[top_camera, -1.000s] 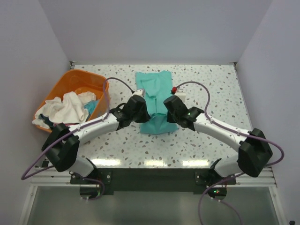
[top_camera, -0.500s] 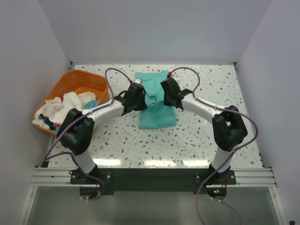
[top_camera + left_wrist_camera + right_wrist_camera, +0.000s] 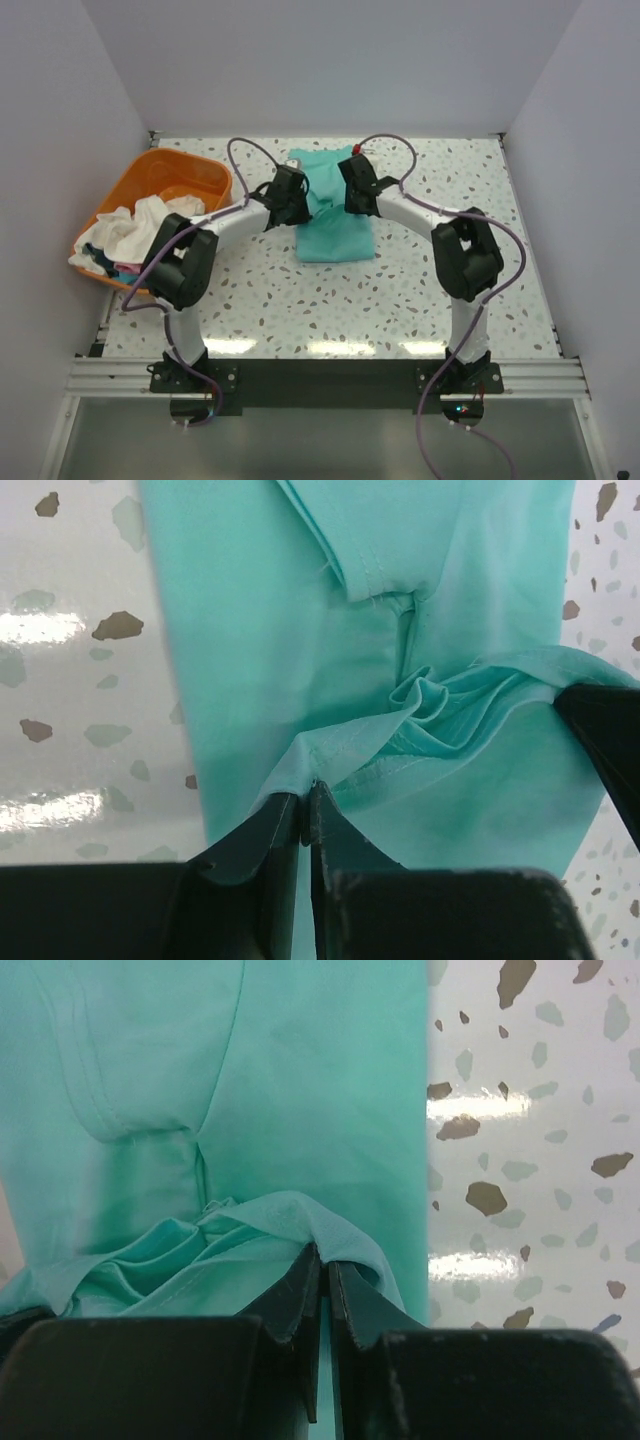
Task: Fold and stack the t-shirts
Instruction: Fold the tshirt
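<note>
- Bring both pinched edges down at one level and one pace, for a straight fold line across the t-shirt (image 3: 337, 238).
- Hold the lifted layer low and taut between the two grips; the slack bunched in the middle, clear in both wrist views, probably a source of wrinkles if laid down so.
- Let go only after laying the edge flat on the lower layer, square with its sides.
- Left end effector (image 3: 303, 798) pressed together on the left edge of the teal cloth; right end effector (image 3: 322, 1255) clamped likewise on the right edge.
- T-shirt lying on the table (image 3: 430, 290), in the middle toward the far side, partly folded; orange basket (image 3: 160, 165) with more clothes at the left.
- Both arms stretched forward and bent inward, wrists close on either side of the cloth, above its far half.
</note>
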`<state>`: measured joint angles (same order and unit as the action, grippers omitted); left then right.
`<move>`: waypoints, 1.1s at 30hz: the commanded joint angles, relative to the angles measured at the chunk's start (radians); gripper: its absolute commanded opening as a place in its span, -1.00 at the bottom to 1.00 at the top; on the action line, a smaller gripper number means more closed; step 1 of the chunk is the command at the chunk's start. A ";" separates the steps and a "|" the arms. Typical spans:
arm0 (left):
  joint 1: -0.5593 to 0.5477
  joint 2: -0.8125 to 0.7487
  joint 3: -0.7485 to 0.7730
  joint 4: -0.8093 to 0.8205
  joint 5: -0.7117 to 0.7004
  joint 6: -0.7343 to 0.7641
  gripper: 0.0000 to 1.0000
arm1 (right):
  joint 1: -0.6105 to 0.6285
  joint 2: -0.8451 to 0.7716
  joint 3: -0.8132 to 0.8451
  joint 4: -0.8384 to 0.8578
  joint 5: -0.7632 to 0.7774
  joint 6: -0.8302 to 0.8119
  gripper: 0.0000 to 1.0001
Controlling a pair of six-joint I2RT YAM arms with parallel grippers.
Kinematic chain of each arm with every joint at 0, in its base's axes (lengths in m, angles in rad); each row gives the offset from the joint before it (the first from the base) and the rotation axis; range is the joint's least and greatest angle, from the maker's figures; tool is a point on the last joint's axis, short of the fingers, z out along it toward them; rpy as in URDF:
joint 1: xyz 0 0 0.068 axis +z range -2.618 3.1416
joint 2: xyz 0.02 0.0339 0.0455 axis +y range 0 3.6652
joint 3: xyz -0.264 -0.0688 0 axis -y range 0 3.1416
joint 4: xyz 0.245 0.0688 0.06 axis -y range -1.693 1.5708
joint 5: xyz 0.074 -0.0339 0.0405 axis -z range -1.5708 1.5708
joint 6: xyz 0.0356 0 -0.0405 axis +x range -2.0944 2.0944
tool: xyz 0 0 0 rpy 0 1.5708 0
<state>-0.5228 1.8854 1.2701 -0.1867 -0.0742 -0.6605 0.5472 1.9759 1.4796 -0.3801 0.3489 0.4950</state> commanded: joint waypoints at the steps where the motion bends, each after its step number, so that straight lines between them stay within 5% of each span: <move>1: 0.021 0.026 0.057 0.038 -0.001 0.019 -0.71 | -0.018 0.055 0.082 -0.002 -0.001 -0.007 -0.83; 3: 0.026 0.034 0.077 0.038 -0.019 0.022 -0.21 | -0.027 0.070 0.108 -0.031 -0.004 0.004 -0.50; 4: 0.030 0.035 0.086 0.030 -0.006 0.033 -0.04 | -0.027 0.078 0.128 -0.039 -0.007 0.004 -0.08; 6: 0.030 0.024 0.097 0.029 0.007 0.045 0.72 | -0.027 0.075 0.145 -0.065 -0.007 0.005 0.25; 8: 0.030 -0.009 0.087 0.046 0.016 0.055 1.00 | -0.029 0.063 0.172 -0.094 -0.013 0.004 0.55; 12: 0.029 -0.087 0.008 0.072 0.062 0.067 1.00 | -0.027 -0.018 0.096 -0.114 -0.024 0.019 0.97; 21: -0.012 -0.293 -0.316 0.098 0.120 0.021 1.00 | -0.027 -0.303 -0.289 -0.043 -0.171 0.080 0.96; 26: -0.017 -0.339 -0.432 0.171 0.134 -0.024 0.97 | -0.029 -0.394 -0.458 0.001 -0.157 0.128 0.79; 28: -0.017 -0.316 -0.443 0.210 0.146 -0.030 0.84 | -0.030 -0.388 -0.473 0.017 -0.149 0.132 0.58; 33: -0.017 -0.252 -0.446 0.256 0.203 -0.039 0.19 | -0.033 -0.331 -0.459 0.033 -0.160 0.137 0.19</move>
<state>-0.5426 1.6093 0.8257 -0.0387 0.0811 -0.6891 0.5182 1.6211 1.0058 -0.4068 0.1905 0.6109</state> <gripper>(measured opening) 0.624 0.611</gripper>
